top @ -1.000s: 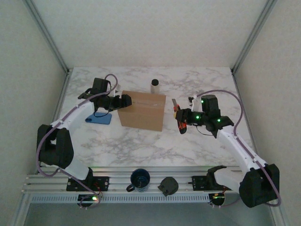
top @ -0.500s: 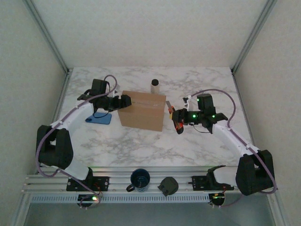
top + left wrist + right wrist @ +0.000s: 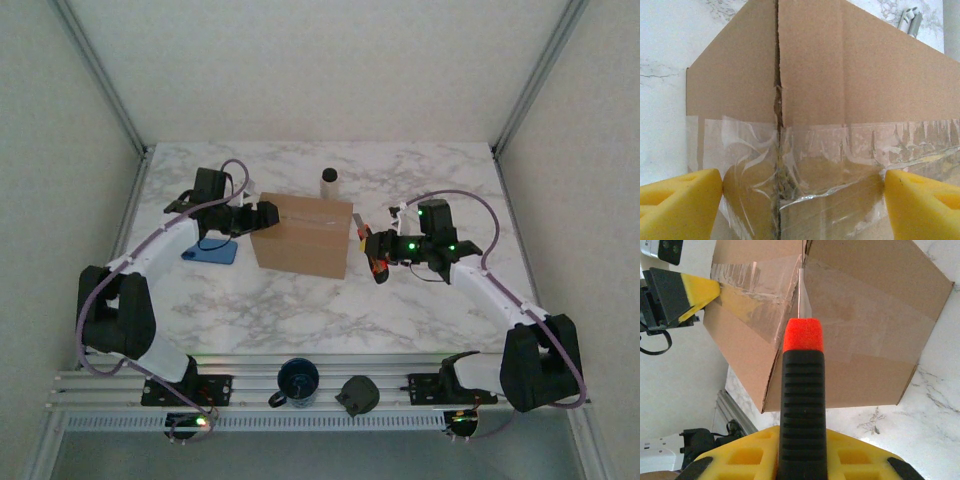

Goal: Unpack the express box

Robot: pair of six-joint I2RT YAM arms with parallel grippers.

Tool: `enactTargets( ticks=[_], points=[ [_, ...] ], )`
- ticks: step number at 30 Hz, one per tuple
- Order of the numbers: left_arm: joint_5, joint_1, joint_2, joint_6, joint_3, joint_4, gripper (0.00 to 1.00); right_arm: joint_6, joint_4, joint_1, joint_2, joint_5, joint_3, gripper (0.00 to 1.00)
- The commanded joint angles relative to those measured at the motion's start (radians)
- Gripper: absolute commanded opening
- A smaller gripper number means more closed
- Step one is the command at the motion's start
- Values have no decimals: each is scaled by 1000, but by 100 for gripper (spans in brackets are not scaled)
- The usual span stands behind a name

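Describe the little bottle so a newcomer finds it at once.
Start at the brown box in the middle of the marble table. Just behind its far edge stands a small pale bottle with a dark cap, the only upright, slim thing there.

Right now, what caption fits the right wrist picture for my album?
Right gripper holds a knife, thin blade at the taped seam of the express box.

Readable text, labels, brands, numbers: none.
Express box point(image 3: 302, 240): plain brown cardboard, no print legible on any face.
Knife point(image 3: 803, 405): black ribbed body, red end, no marking legible.
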Motion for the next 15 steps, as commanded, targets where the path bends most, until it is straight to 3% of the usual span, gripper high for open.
enactTargets(
  ticks=[1, 15],
  points=[
    [-2, 8, 11, 25, -35, -51, 82, 12, 28, -2, 14, 5, -3, 0],
    [1, 9, 17, 21, -33, -48, 82, 31, 53, -1, 15, -8, -4, 0]
  ],
)
